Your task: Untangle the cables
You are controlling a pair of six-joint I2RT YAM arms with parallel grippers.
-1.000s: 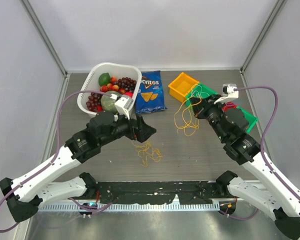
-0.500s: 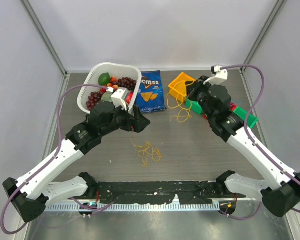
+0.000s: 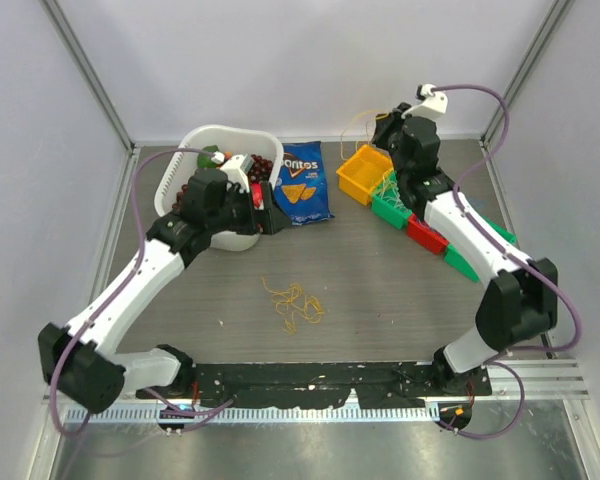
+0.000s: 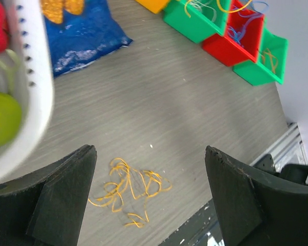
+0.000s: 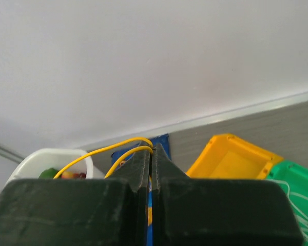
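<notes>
- Your left fingers [image 4: 66, 195] hang spread wide above the tabletop [image 4: 159, 102], just beside the white basket [image 4: 38, 66], and hold nothing.
- In the gap between them, a loose orange-yellow tangle of cables [image 4: 127, 188] lies on the tabletop. In the top view it sits near the front middle, well apart from both arms.
- Your right fingers [image 5: 138, 174] are pressed together and pinch a yellow cable [image 5: 100, 152], which loops out to the left from their tips.
- That arm is held high at the back of the tabletop, near the yellow bin [image 3: 365, 172].
- The yellow bin heads a diagonal row running toward the right edge: green bin [image 4: 195, 25], red bin [image 4: 227, 50], second green bin [image 4: 256, 69].
- Pale strands lie in the first green bin and blue strands [image 4: 241, 33] in the red one.
- A blue chips bag [image 3: 302, 185] lies flat between the basket and the yellow bin.
- The basket holds fruit.
</notes>
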